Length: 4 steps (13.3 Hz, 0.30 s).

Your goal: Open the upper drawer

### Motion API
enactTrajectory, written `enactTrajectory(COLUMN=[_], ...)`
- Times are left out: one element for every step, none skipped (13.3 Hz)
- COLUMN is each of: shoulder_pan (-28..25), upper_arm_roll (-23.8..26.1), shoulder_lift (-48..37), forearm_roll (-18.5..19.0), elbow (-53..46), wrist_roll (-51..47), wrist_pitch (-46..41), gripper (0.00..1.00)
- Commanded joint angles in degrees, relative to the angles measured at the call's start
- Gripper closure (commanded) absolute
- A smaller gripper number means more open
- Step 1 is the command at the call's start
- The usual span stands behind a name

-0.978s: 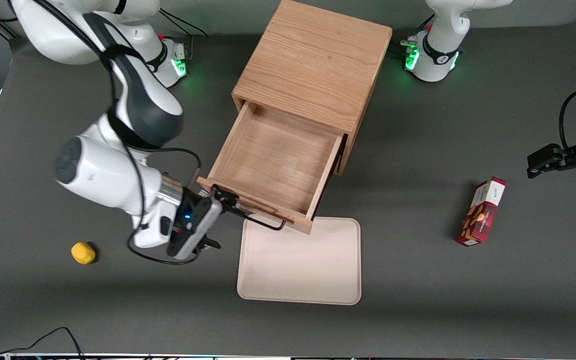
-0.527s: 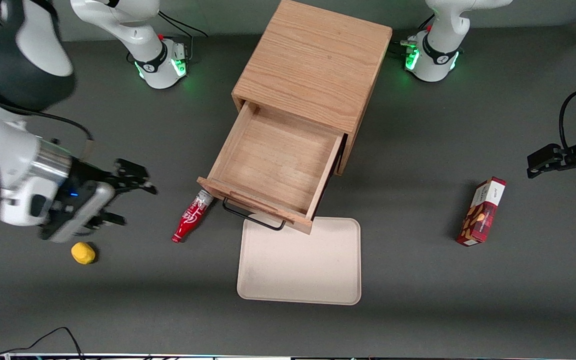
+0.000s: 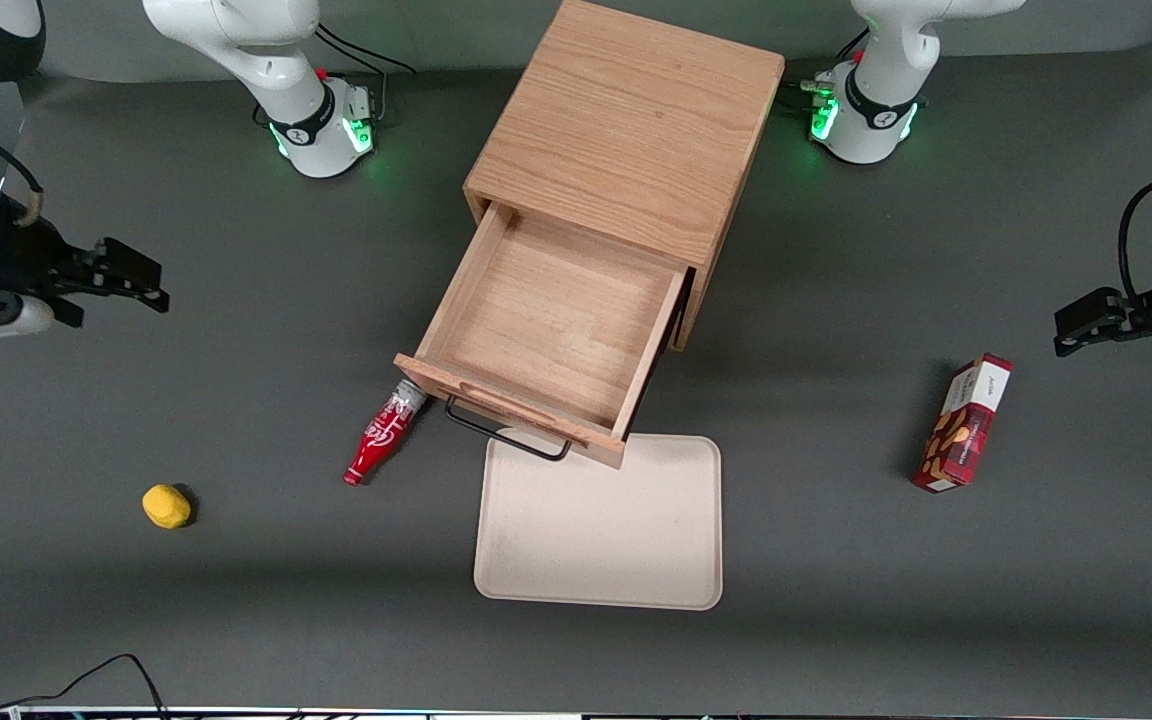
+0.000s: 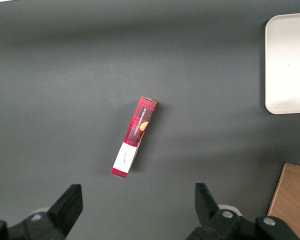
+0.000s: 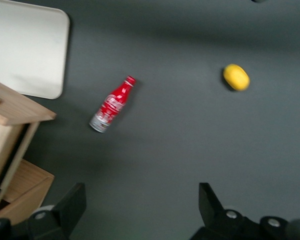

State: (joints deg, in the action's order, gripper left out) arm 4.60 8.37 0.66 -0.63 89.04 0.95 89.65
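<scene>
Now the upper drawer (image 3: 558,328) stands pulled well out of the wooden cabinet (image 3: 626,130), its bare wooden floor open to view and its black wire handle (image 3: 506,436) hanging over the edge of the cream tray (image 3: 599,560) that lies on the table nearer the front camera. The gripper (image 3: 126,285) is well apart from the drawer, toward the working arm's end of the table and raised above the dark surface, with its 2 fingers (image 5: 70,210) spread wide and nothing between them. A red bottle (image 3: 385,435) lies on its side just beside the drawer's front corner, its grey end close to the wood. A small yellow lemon (image 3: 166,506) sits nearer the front camera than the gripper, well apart from the bottle. Toward the parked arm's end of the table lies a red snack box (image 3: 966,425).
</scene>
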Motion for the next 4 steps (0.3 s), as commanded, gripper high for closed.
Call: enactTrajectory(shoulder_pan=[1.2,1.9,2.1,2.1], upper_arm_roll=[0.2,0.3,0.4,0.4], shoulder_lift=[-2.6,-2.8,-2.8,-2.9], forearm_roll=[1.3,0.8,0.5,0.5], elbow=[3.7,3.8,3.7,3.9], wrist_roll=[-3.4,-5.7,-6.2,-5.7], wrist_pitch=[0.5,0.5,0.5,0.5], gripper=[0.00,0.00,0.00,0.00])
